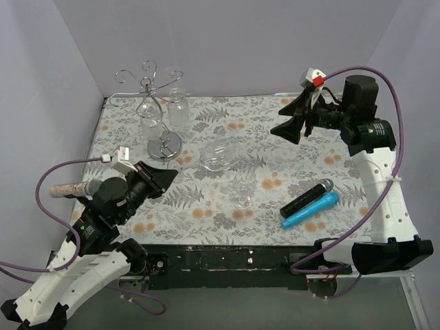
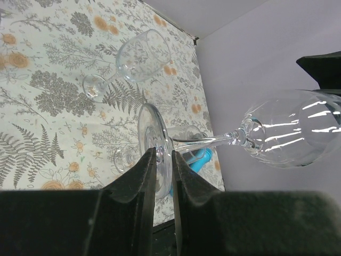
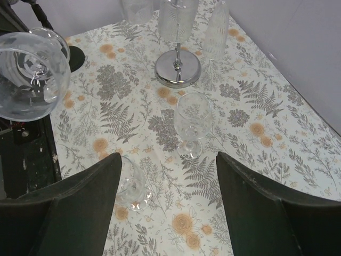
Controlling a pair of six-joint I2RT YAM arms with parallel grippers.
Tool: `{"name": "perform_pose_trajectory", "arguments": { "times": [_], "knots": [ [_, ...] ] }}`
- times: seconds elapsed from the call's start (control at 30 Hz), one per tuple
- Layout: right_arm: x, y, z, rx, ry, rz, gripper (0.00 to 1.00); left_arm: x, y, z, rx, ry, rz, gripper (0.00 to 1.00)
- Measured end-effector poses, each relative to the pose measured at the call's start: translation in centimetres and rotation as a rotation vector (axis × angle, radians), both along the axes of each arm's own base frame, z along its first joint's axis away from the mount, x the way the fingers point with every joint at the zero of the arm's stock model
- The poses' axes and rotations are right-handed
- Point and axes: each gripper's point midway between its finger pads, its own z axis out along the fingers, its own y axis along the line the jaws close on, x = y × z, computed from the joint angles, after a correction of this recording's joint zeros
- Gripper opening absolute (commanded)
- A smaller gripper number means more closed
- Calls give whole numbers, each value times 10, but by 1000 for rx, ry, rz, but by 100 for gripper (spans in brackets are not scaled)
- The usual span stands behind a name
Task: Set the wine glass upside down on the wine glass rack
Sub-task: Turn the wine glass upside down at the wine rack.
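Glass and thin, the wine glass [image 2: 290, 128] hangs sideways in the air, apart from the wine glass rack [image 1: 165, 145], because the left end effector [image 2: 162, 156] is clamped on its foot, which likely leaves stem and bowl free for hooking; the right end effector [image 3: 168, 158] is open, empty.

The floral surface [image 1: 330, 148] bore the wine glass rack [image 1: 165, 145], a bottle [image 1: 178, 108], a small glass [image 1: 242, 191], a black microphone [image 1: 306, 198] and a blue microphone [image 1: 311, 210].
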Motion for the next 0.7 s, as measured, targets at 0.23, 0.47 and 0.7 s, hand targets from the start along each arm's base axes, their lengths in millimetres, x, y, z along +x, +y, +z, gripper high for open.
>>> {"name": "perform_pose_trajectory", "arguments": {
  "times": [0.23, 0.47, 0.7],
  "knots": [
    [8, -5, -6, -9, 0, -34, 79, -5, 11, 16, 146, -27, -12, 0],
    [17, -11, -15, -14, 10, -62, 79, -8, 44, 33, 301, -51, 69, 0],
    [23, -13, -30, -19, 29, -73, 79, -3, 83, 65, 470, -102, 203, 0]
  ]
}}
